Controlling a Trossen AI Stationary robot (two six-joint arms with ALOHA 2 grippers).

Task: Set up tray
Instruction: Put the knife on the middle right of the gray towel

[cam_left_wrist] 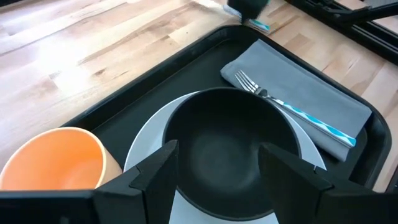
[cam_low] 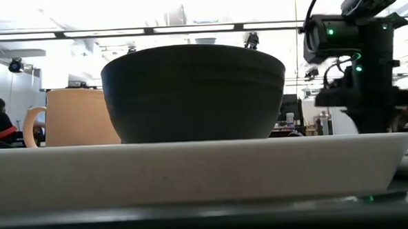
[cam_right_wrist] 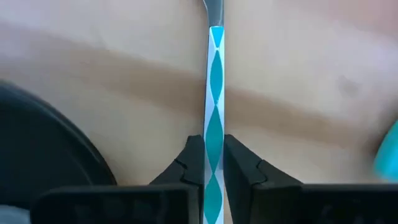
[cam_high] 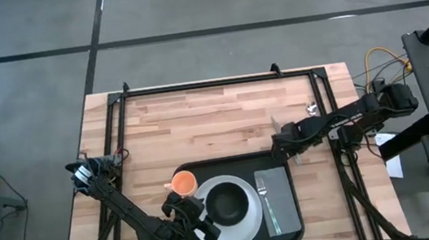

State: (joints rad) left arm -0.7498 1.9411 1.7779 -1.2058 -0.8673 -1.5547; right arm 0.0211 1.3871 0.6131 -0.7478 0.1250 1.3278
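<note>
My right pincer (cam_right_wrist: 213, 163) is pinching a teal-patterned utensil handle (cam_right_wrist: 214, 93); tray (cam_high: 287, 178) is lying just beside it. My left pincer (cam_left_wrist: 217, 168), spread, is hovering over the tray's bowl (cam_left_wrist: 230, 155).

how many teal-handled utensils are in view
2: a teal-handled metal fork lies on the folded grey napkin in the black rectangular tray; another teal-handled utensil is clamped in the right gripper beside the tray.

Grey concrete floor (cam_high: 225, 4) — bright ceiling lights (cam_low: 186, 12) overhead.
</note>
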